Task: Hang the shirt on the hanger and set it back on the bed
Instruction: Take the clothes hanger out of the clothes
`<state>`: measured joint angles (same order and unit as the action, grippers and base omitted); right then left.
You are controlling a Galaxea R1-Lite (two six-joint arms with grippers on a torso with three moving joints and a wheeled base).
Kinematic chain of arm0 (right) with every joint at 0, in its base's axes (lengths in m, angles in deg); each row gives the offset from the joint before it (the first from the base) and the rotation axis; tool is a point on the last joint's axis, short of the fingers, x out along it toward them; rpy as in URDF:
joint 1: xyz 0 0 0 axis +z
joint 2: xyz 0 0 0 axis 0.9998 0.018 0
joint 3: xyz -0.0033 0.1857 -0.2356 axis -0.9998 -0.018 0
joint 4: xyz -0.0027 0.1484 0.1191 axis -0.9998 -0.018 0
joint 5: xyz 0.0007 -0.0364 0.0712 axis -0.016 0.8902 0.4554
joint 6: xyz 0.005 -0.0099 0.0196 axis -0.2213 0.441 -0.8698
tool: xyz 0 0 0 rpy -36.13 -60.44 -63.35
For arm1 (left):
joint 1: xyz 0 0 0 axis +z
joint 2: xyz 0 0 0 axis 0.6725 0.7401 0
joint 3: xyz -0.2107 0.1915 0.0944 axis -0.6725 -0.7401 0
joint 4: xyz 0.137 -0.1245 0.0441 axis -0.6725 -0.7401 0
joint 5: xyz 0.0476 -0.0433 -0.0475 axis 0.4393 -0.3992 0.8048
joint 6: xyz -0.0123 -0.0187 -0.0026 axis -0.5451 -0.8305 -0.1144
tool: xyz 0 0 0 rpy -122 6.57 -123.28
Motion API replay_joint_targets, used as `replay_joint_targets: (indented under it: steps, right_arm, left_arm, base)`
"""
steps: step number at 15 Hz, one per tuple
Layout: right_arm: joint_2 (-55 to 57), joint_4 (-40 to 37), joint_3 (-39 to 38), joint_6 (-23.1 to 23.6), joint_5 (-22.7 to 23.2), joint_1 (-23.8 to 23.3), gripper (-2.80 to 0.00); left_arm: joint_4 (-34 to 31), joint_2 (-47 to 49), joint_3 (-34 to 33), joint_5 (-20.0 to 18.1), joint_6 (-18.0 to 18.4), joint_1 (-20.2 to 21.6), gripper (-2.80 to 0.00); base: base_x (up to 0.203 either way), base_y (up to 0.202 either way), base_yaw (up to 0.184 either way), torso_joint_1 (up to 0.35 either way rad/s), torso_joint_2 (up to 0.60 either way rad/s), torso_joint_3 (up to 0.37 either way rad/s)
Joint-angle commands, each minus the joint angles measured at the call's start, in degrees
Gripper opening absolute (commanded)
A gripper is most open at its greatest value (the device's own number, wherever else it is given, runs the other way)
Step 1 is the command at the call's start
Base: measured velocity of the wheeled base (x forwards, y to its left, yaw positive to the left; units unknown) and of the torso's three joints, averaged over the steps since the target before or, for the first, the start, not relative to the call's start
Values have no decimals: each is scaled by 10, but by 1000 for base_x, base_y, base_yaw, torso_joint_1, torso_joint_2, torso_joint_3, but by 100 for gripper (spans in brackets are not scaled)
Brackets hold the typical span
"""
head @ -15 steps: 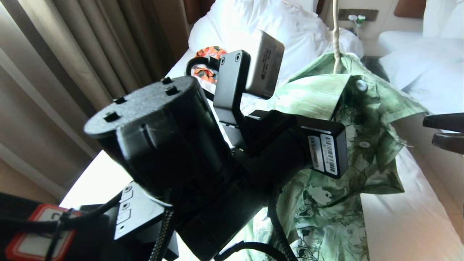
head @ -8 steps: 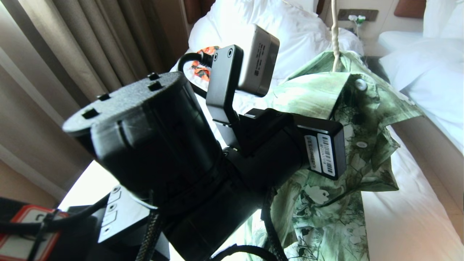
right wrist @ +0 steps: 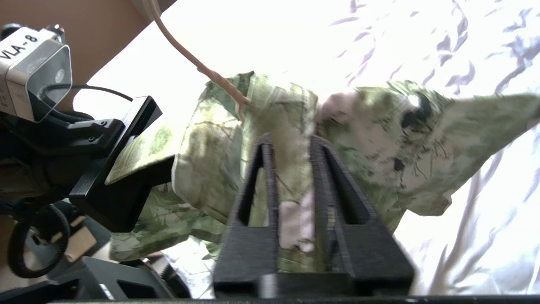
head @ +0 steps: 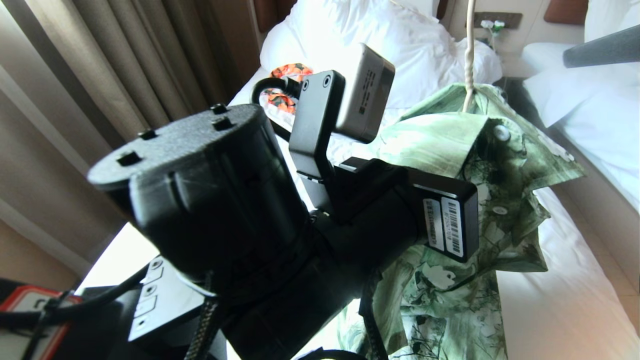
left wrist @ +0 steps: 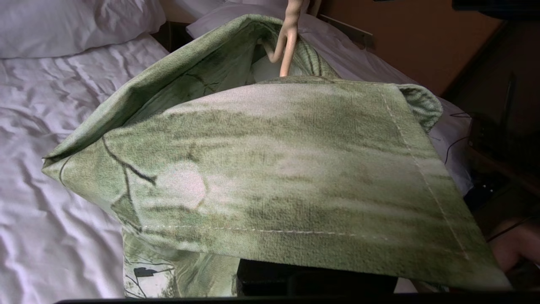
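Treat this moment as the close of the hanging step. The left gripper (right wrist: 139,169) is clamped tight on the green floral shirt (head: 450,290) at the shoulder, just beside the collar, and the cloth drapes over and ahead of the claw. The stem of the cream hanger (head: 468,65) rises out of the collar just beyond that claw and leaves the head view at the top, so you cannot confirm what carries it there. The body of the shirt hangs below the left claw, with its lower part reaching down towards the white sheet of the bed (head: 560,310). The right gripper (right wrist: 291,147) stands above the shirt and apart from it, pointing down at the collar. Its fingers leave only a narrow gap, and nothing is held between them. An orange patterned garment (head: 285,95) lies well beyond the left claw, near the pillows (head: 360,30). The shirt appears to sit on the hanger, so the step left is probably the return to the bed. Lower the left claw until the shirt rests flat on the sheet below it, then release. Keep the hanger shoulders inside the shirt during the descent, because a tilt could slide one end out of the collar.
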<state>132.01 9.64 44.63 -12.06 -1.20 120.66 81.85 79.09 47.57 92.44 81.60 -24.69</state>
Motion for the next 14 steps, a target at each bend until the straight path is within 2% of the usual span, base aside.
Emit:
replay_joint_targets:
  steps: [1, 3, 5, 10, 12, 13, 14]
  right_arm:
    - [31, -3, 7, 21, -32, 39, 0]
    - [33, 6, 8, 61, -66, 73, 0]
    - [33, 11, 8, 83, -69, 74, 0]
    - [52, 55, 7, 95, -69, 105, 0]
    - [68, 60, 7, 115, -73, 116, 0]
    - [73, 61, 7, 125, -78, 120, -185]
    - [78, 69, 6, 132, -83, 124, -280]
  left_arm:
    - [-3, -7, 1, 1, -1, -2, -280]
    - [-8, -7, 4, 2, 0, -3, -280]
    - [-16, -7, 6, 2, -1, -6, -280]
    - [-17, -16, -4, -1, 1, -8, -280]
    - [-17, -17, -2, -8, 2, -10, -280]
    - [-18, -19, -2, -8, 2, -13, -280]
    - [-19, -25, -5, -9, 2, -14, -280]
  base:
    - [0, 0, 0, 0, 0, 0]
    - [0, 0, 0, 0, 0, 0]
    - [0, 0, 0, 0, 0, 0]
    - [0, 0, 0, 0, 0, 0]
    - [0, 0, 0, 0, 0, 0]
    - [0, 0, 0, 0, 0, 0]
    - [0, 0, 0, 0, 0, 0]
